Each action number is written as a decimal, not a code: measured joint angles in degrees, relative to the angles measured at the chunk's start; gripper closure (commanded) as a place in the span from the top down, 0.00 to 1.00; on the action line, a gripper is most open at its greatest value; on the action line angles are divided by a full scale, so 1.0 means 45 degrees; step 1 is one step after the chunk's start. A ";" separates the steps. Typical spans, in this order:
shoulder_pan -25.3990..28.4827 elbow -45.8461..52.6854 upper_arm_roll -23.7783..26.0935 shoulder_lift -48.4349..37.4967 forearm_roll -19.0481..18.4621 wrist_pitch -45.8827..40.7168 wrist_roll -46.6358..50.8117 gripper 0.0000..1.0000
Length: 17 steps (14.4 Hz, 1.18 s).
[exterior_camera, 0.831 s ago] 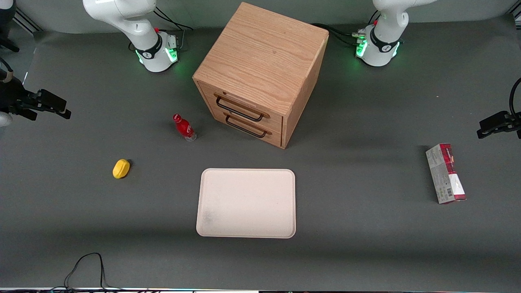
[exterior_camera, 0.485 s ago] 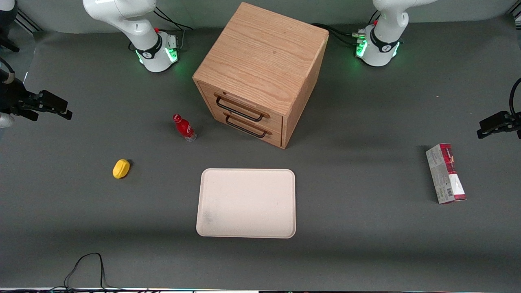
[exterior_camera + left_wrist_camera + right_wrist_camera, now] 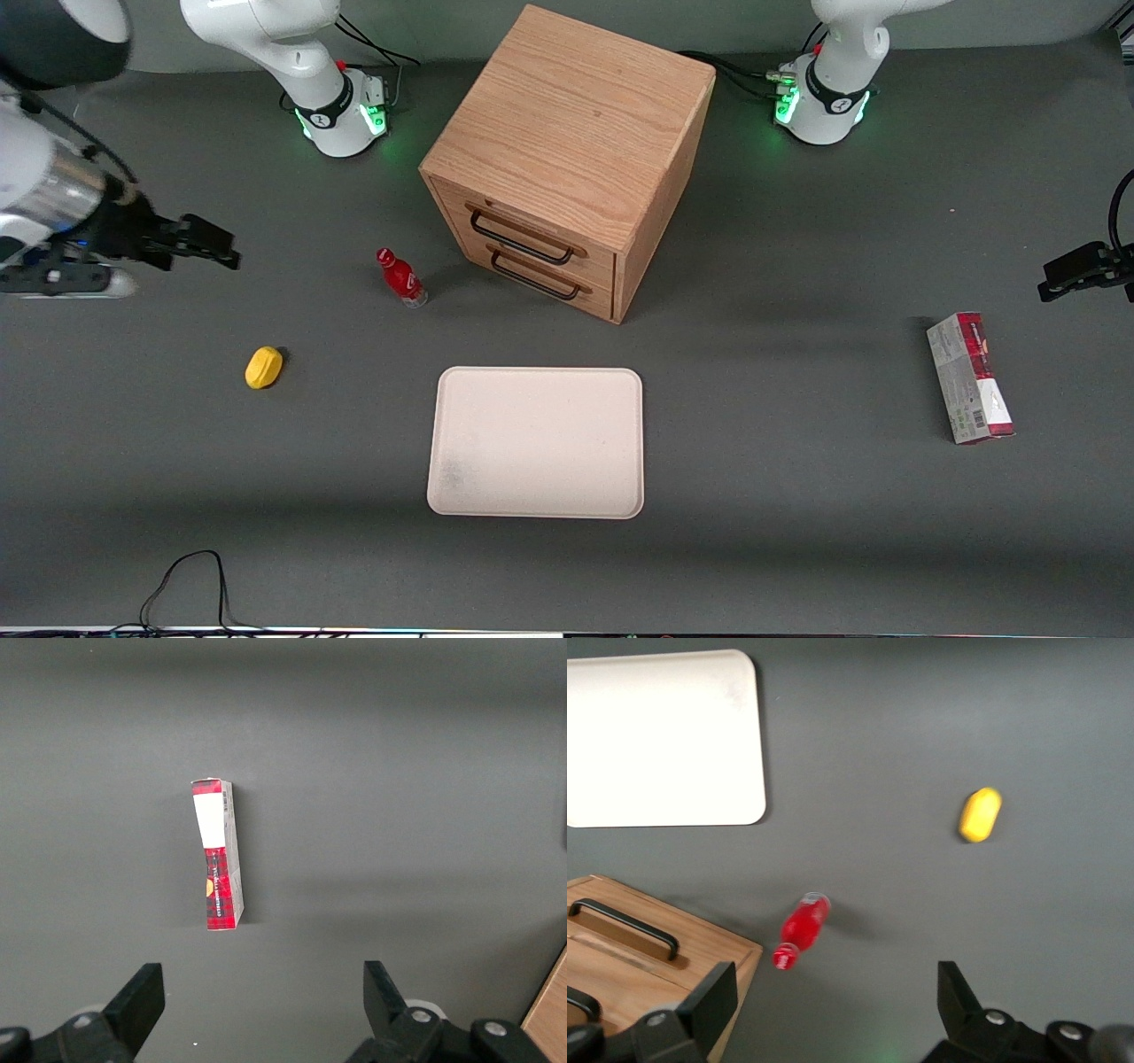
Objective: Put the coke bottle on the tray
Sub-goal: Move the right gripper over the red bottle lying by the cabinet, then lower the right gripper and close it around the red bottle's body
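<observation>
The coke bottle (image 3: 401, 278) stands upright on the grey table (image 3: 797, 532), just in front of the wooden drawer cabinet (image 3: 567, 159) and clear of its two black handles (image 3: 523, 237). Taking the bottle as the dial's centre in the front view, the tray (image 3: 536, 442) lies at about four o'clock, nearer the camera and apart from the bottle, with nothing on it. A yellow lemon-like fruit (image 3: 264, 367) sits at about eight o'clock, well apart.

The gripper (image 3: 229, 257) hangs in the air at roughly nine o'clock from the bottle, toward the working arm's end of the table; in the right wrist view its fingers (image 3: 709, 1005) are spread wide and hold nothing.

The step in hand looks like the approach: nothing is grasped yet. The next move calls for bringing the gripper over the bottle and lowering the fingers around its body.

The cabinet's front edge stands close beside the bottle, so room is tight there; toward the fruit and the tray the table is open.
</observation>
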 measured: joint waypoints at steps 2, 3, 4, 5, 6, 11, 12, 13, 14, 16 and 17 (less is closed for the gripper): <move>0.0116 -0.0951 0.0875 0.0038 0.0000 0.0961 0.1076 1.00; 0.0253 -0.1593 0.1179 0.0046 0.0000 0.1660 0.1649 1.00; 0.0397 -0.2281 0.1430 0.0046 -0.0014 0.2379 0.2182 1.00; 0.0504 -0.2997 0.1659 0.0042 -0.0036 0.3114 0.2672 1.00; 0.0563 -0.3670 0.1844 0.0037 -0.0049 0.3819 0.3052 1.00; 0.0699 -0.6456 0.1992 -0.0291 -0.0602 0.6280 0.3272 1.00; 0.0744 -0.6933 0.1993 -0.0403 -0.0686 0.6750 0.3272 1.00; 0.0803 -0.7378 0.1993 -0.0498 -0.0717 0.7218 0.3272 1.00; 0.0859 -0.7817 0.1996 -0.0578 -0.0726 0.7671 0.3272 1.00; 0.0934 -0.8621 0.2043 -0.0674 -0.0733 0.8497 0.3272 1.00; 0.0974 -0.8938 0.2061 -0.0699 -0.0735 0.8798 0.3272 1.00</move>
